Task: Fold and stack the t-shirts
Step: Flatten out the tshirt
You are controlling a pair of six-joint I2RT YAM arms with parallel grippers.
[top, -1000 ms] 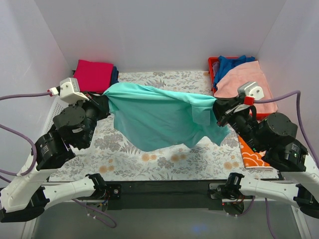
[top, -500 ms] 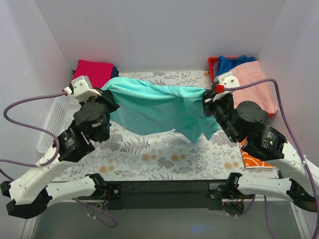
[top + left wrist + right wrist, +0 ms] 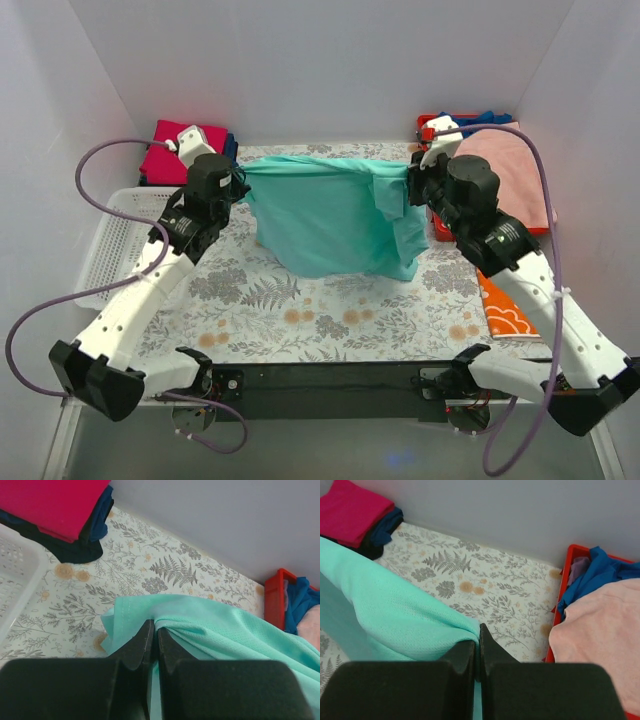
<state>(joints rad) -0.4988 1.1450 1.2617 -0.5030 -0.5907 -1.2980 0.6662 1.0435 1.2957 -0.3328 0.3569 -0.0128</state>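
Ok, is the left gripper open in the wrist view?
No, the left gripper is pinched shut on an edge of the teal shirt.

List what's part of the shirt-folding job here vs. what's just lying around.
Job:
- mint-teal t-shirt, stretched between left gripper and right gripper
- folded stack, far left: magenta t-shirt on dark blue t-shirt and black t-shirt
- red bin with blue garment and pink garment, probably awaiting folding

Lying about:
- white basket
- orange patterned cloth
- floral table cover

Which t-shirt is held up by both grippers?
The mint-teal t-shirt: it hangs stretched between the left gripper and the right gripper, while the magenta t-shirt lies folded on a stack at the far left.
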